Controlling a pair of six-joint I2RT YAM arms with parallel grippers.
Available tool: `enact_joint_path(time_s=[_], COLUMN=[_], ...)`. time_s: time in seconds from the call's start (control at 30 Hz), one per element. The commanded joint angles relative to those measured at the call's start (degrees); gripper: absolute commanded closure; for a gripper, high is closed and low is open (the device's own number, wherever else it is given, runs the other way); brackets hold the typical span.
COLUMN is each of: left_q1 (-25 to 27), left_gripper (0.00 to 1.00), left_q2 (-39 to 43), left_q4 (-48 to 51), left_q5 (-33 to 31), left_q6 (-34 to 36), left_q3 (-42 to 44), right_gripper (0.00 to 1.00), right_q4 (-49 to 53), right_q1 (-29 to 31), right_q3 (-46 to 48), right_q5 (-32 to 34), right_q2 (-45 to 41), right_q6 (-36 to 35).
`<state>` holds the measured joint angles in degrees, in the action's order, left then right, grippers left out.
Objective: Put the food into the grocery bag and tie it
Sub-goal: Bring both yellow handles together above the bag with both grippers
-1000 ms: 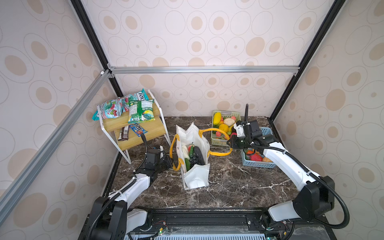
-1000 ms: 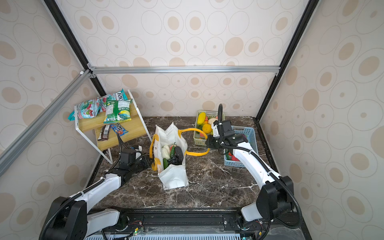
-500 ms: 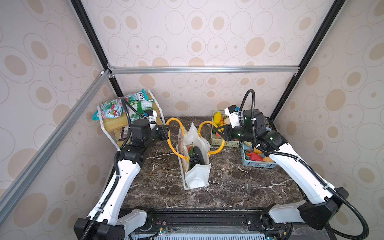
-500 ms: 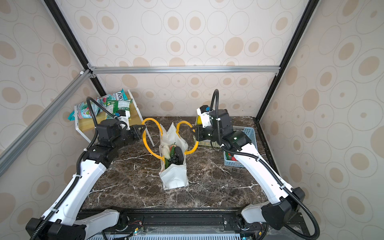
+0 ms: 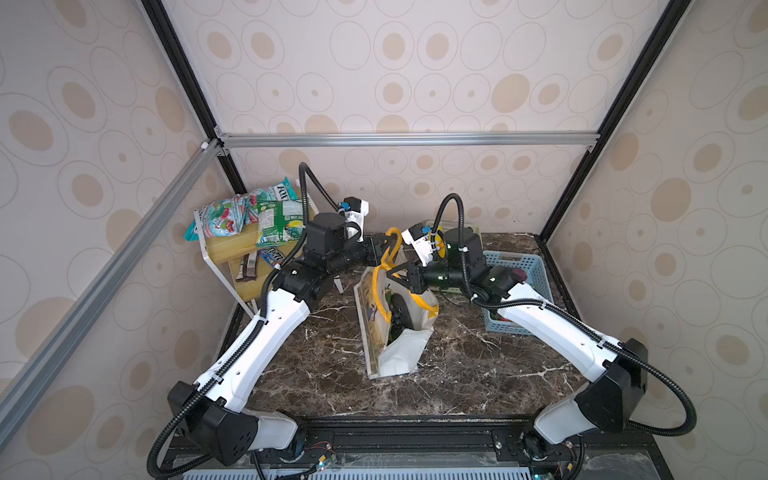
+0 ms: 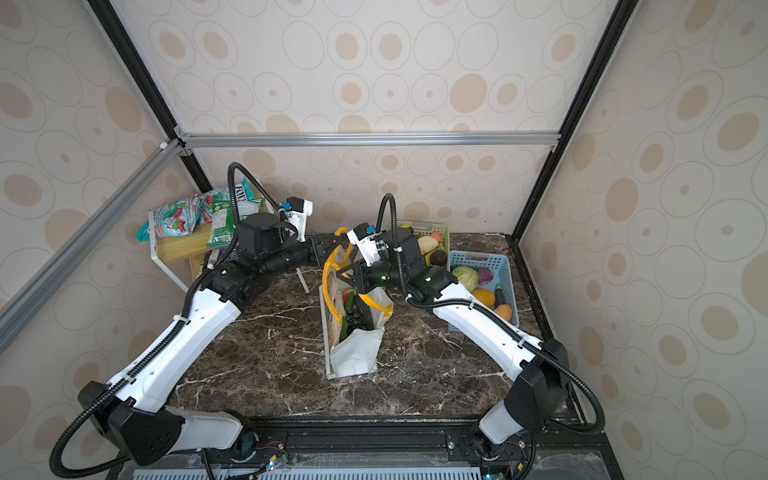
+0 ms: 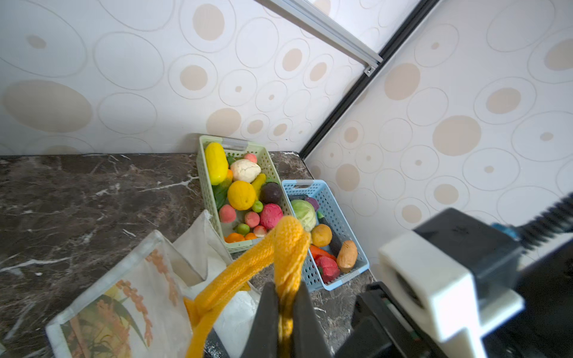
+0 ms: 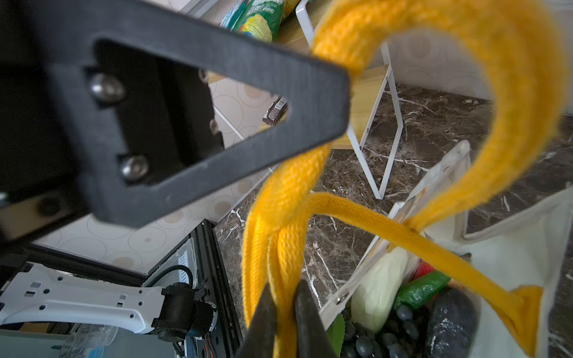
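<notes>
Marble tabletop [image 5: 332, 374] fills the lower middle of both top views. At its centre stands the grocery bag [image 5: 395, 357], mouth up, with the food [image 8: 378, 294] inside: a long pale vegetable, green cucumber, dark eggplant. Above the bag's far end the right gripper [image 8: 283, 294] is clamped on a yellow-orange handle [image 8: 279, 198]. Just beyond, the left gripper [image 7: 286, 291] is pinched tight on the second handle [image 7: 288, 241], and the straps overlap. Farther back, right of centre, a green basket [image 6: 422, 227] and a blue basket [image 6: 478, 259] hold more produce. Left of centre stands a shelf [image 6: 178, 247] with snack packets [image 6: 178, 218].
</notes>
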<state>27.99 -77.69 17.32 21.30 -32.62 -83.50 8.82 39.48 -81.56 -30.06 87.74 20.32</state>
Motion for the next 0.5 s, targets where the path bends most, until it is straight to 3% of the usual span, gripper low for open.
enact_joint_path(time_s=[0.0, 0.13, 0.23, 0.47], left_q1=[2.0, 2.7, 2.8, 2.9], left_gripper=[0.91, 0.85, 0.72, 0.53], left_q2=[0.9, 2.6, 3.6, 3.7], left_q4=[-3.7, -5.6, -6.4, -2.7], left_q5=[-0.3, -1.1, -1.0, -3.3], left_q6=[-2.8, -5.9, -6.9, -5.1], left_q3=[-1.6, 0.0, 0.9, 1.1], right_gripper=[0.89, 0.89, 0.89, 0.89], right_q4=[-10.0, -15.4, -22.5, -32.5], right_q1=[0.2, 0.2, 0.2, 0.2], right_q3=[2.1, 3.8, 6.0, 9.0], right_q5=[0.7, 3.9, 5.1, 5.9], right_q2=[0.2, -0.1, -0.4, 0.5], right_q6=[3.3, 4.3, 6.3, 9.5])
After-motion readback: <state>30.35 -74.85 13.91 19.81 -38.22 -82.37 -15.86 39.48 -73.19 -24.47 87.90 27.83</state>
